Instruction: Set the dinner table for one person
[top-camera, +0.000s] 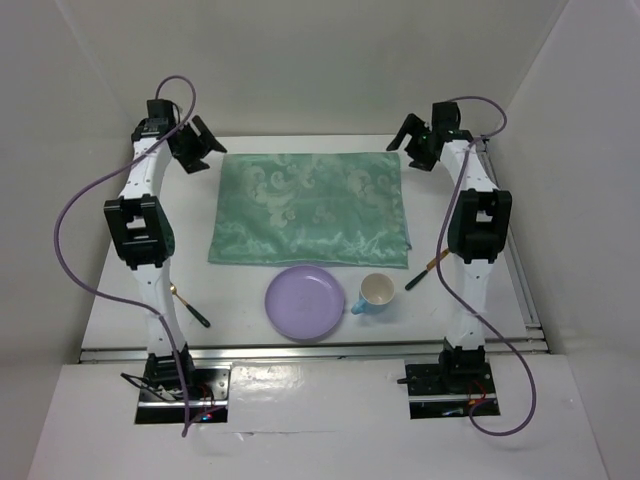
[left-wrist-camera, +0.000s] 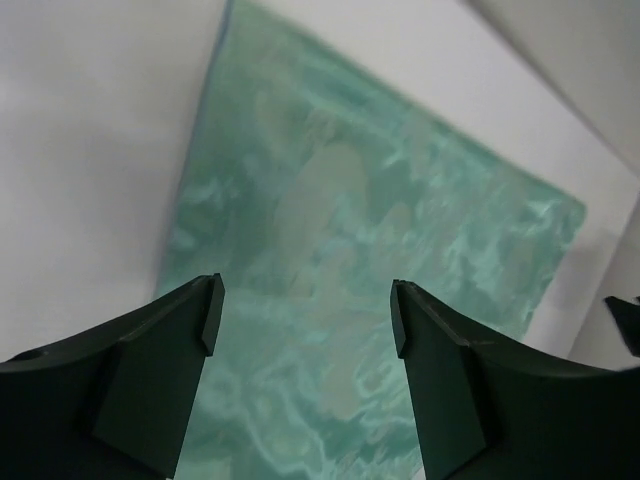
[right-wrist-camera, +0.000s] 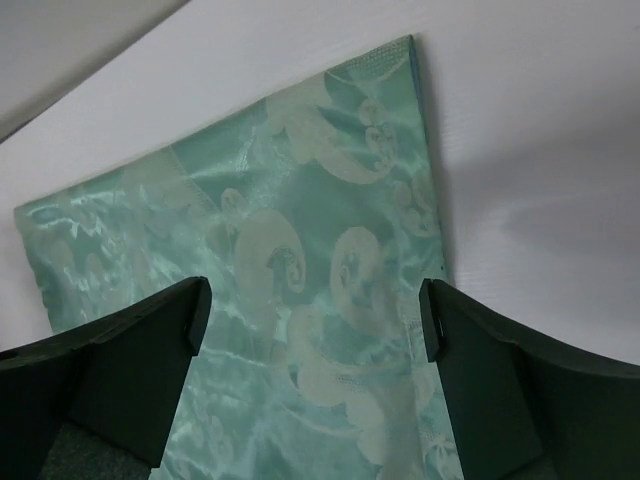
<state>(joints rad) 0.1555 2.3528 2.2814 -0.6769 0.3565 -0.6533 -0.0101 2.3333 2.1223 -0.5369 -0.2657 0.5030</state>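
Worktop (top-camera: 240, 310): white, fills the enclosure floor, arm bases at 6 o'clock edge. Teal patterned cloth (top-camera: 310, 208) lies flat at ctr, reaching toward 12. Lilac plate (top-camera: 306, 301) at 6 o'clock, just off cloth's near edge, on bare worktop. Cup (top-camera: 377, 293), upright, blue handle, beside plate at approx 5. Green-handled utensil (top-camera: 190, 308) at 8, partly under L arm; second utensil (top-camera: 425, 270) at 4, by R arm; types not clear. Left pincer (top-camera: 197, 147) at 10–11, over cloth's far L corner, jaws spread, holding nothing. Right pincer (top-camera: 415, 143) at 1–2, over far R corner, jaws also spread, nothing held.
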